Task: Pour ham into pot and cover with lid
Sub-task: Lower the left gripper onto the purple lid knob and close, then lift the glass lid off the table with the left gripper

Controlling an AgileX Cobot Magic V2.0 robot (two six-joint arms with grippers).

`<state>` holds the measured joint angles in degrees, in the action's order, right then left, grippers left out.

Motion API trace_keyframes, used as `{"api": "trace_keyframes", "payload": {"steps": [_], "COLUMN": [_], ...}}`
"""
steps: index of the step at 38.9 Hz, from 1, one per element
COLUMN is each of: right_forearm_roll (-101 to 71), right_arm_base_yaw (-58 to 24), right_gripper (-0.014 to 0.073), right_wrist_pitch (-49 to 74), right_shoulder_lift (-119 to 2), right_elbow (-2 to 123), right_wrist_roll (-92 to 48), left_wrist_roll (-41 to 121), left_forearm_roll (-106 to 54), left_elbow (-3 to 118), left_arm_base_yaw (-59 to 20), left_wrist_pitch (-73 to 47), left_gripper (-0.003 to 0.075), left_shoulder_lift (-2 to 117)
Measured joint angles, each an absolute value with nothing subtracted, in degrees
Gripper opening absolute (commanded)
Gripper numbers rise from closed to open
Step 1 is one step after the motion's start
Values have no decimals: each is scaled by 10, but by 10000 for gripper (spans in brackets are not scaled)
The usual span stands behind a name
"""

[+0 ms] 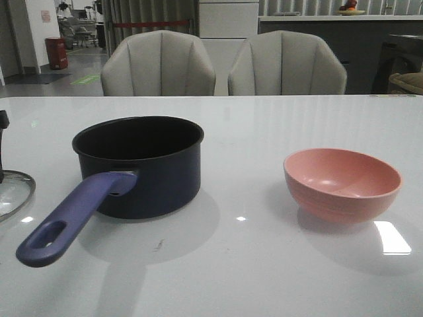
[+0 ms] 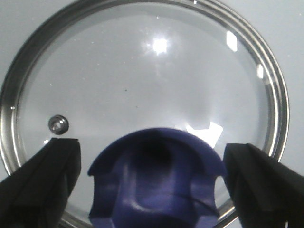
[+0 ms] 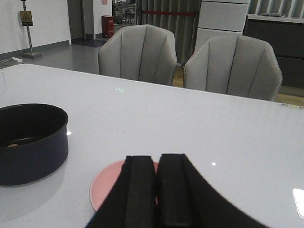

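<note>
Left gripper (image 2: 152, 185) is spread open around the lid's (image 2: 142, 85) knob (image 2: 156, 180); right gripper (image 3: 156, 190) is closed and empty on the near side of the bowl (image 1: 342, 183). The pot (image 1: 139, 165) sits left of center on the desk (image 1: 264, 264), its handle (image 1: 73, 218) pointing toward the camera and leftward. The lid lies flat beyond the pot's left side.

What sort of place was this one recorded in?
Probably an office or showroom lounge, not a home kitchen: a glossy white table with two padded grey chairs, a corridor with a red bin and a floor sign behind.

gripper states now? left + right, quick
Left gripper: open, fingers either side of the lid knob, not gripping yet.
Right gripper: closed, empty, on the near side of the pink bowl.
</note>
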<state>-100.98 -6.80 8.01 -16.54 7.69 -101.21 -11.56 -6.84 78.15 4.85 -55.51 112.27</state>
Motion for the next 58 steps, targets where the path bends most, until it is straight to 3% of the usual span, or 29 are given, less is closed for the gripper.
{"api": "trace_keyframes", "payload": {"steps": [13, 16, 25, 30, 58], "right_forearm_roll": [-1010, -1010, -1010, -1010, -1010], "right_arm_base_yaw": [-68, -68, -68, -68, -68], "right_gripper": [148, 148, 148, 148, 148], "right_wrist_pitch": [80, 80, 80, 80, 80], "right_shoulder_lift": [-165, -165, -165, -165, -165], "right_elbow": [77, 77, 77, 77, 77], "right_wrist_roll": [-1012, -1012, -1012, -1012, -1012], "left_wrist_roll": [-116, -116, -116, -118, -115], "left_forearm_roll": [-58, -58, -59, -60, -63], "left_elbow": [784, 784, 791, 792, 813], "left_arm_base_yaw": [48, 48, 47, 47, 47], "left_wrist_pitch": [-550, -550, -550, -550, -568], "left_gripper": [613, 568, 332, 259, 256], "left_shoulder_lift": [1128, 1129, 1131, 1131, 1137]}}
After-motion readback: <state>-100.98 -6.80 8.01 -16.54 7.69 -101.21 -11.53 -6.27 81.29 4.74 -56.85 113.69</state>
